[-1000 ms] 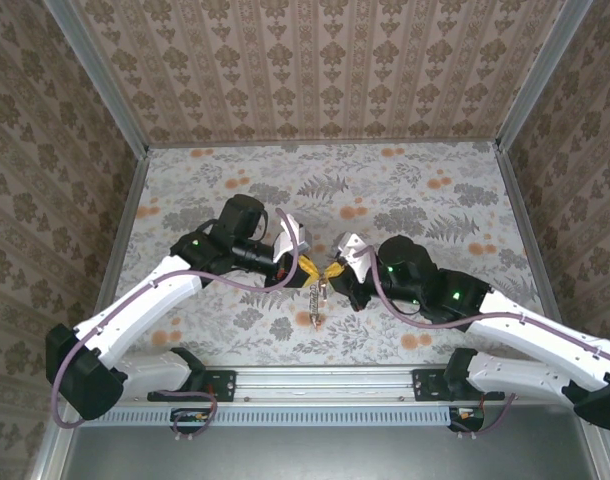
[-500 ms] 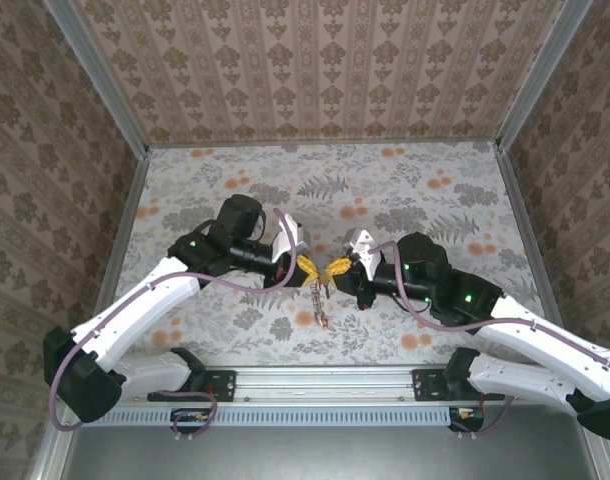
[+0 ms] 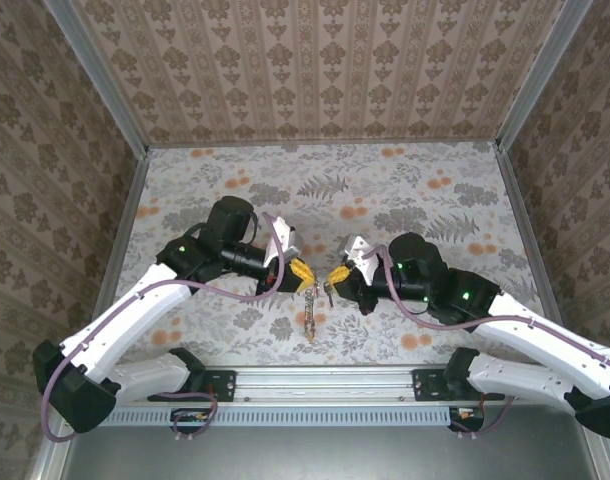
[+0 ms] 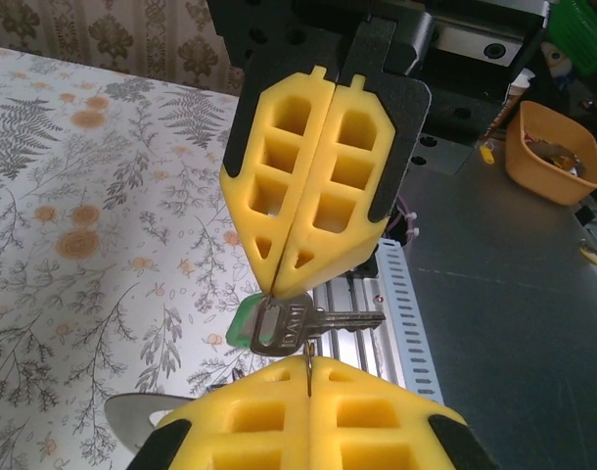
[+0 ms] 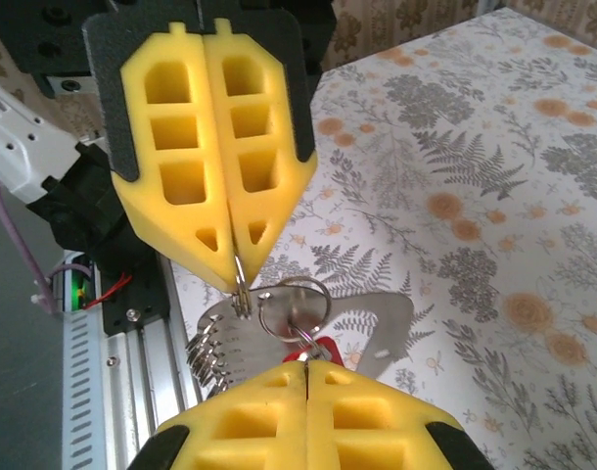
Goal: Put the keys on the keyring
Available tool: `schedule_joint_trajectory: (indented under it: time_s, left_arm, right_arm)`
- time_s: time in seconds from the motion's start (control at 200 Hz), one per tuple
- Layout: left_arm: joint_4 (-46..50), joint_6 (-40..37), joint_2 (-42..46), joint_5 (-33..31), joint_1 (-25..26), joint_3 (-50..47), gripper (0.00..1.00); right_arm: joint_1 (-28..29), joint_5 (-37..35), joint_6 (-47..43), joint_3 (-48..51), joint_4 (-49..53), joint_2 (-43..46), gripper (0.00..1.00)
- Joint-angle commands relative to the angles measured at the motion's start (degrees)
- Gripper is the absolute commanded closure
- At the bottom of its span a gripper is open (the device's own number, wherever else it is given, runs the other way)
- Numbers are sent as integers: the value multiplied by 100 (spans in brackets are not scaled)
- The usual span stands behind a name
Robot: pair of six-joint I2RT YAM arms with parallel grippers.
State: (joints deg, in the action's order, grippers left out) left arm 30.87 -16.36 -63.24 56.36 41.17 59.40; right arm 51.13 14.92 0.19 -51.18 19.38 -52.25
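Well above the table's middle, my two grippers meet tip to tip. My left gripper [image 3: 302, 271] is shut on a thin wire, apparently the keyring [image 5: 328, 299]. The wire runs into its pads [image 4: 308, 367]. My right gripper [image 3: 338, 274] is shut on the bunch of keys [image 3: 313, 300]. A silver key [image 4: 308, 323] with a green head [image 4: 242, 321] behind it hangs at that gripper's tip [image 4: 276, 287]. A red key head [image 5: 323, 348] shows just above the right gripper [image 5: 306, 364]. Across from it, the left gripper [image 5: 237, 279] pinches the wire.
A flat silver metal piece [image 5: 387, 318] and a toothed metal bundle [image 5: 208, 352] hang under the ring. The aluminium rail [image 3: 325, 380] runs along the near edge. An orange bin [image 4: 553, 147] sits beyond the rail. Patterned walls close in the floral table [image 3: 385, 200].
Both grippers stay shut and tip to tip. The left fingertips have drifted slightly left and nearer, the gap between the tips has widened a little, and the hanging bunch has swung with them.
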Motion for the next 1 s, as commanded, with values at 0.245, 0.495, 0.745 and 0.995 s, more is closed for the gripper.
schedule_joint_trajectory:
  time_s: [0.245,0.495,0.745,0.995]
  left_arm:
    - [-161,-57,6,363,-48,84,100]
    - [-204,-38,-4,317,-64,68,100]
    - [-248,-11,-11,310,-79,29,100]
    - [-302,18,-21,315,-93,15,100]
  right_arm:
    - [-25,433,172,-151,-657,-75,100]
    - [-17,560,228,-180,-709,-135,100]
    - [-14,567,228,-194,-691,-105,100]
    - [-12,617,241,-201,-639,-96,100]
